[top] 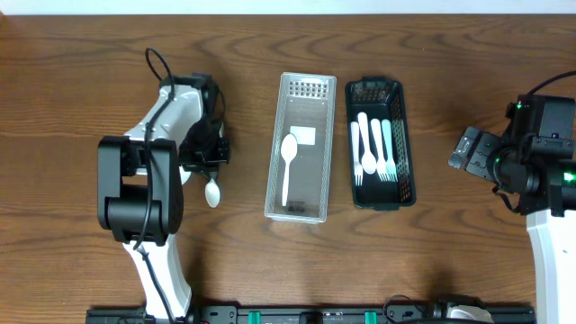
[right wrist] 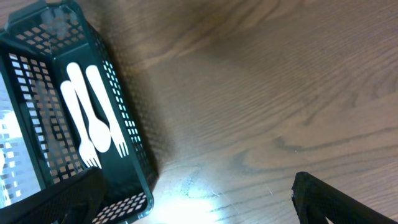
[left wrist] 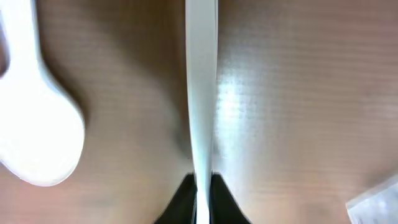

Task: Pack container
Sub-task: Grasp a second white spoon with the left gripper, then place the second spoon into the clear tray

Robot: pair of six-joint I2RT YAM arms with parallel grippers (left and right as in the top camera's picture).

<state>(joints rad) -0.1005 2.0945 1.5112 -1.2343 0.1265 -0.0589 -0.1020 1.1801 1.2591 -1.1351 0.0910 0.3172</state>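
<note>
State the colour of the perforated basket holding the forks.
The basket is very dark green, nearly black; the right wrist view shows it best.

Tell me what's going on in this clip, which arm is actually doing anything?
The left gripper is shut on a thin white handle, with a loose white spoon lying beside it on the table. The clear container in the middle holds a single spoon so far, and the black basket next to it holds more white cutlery. The right gripper is open and empty, off to the side of the basket.
</note>
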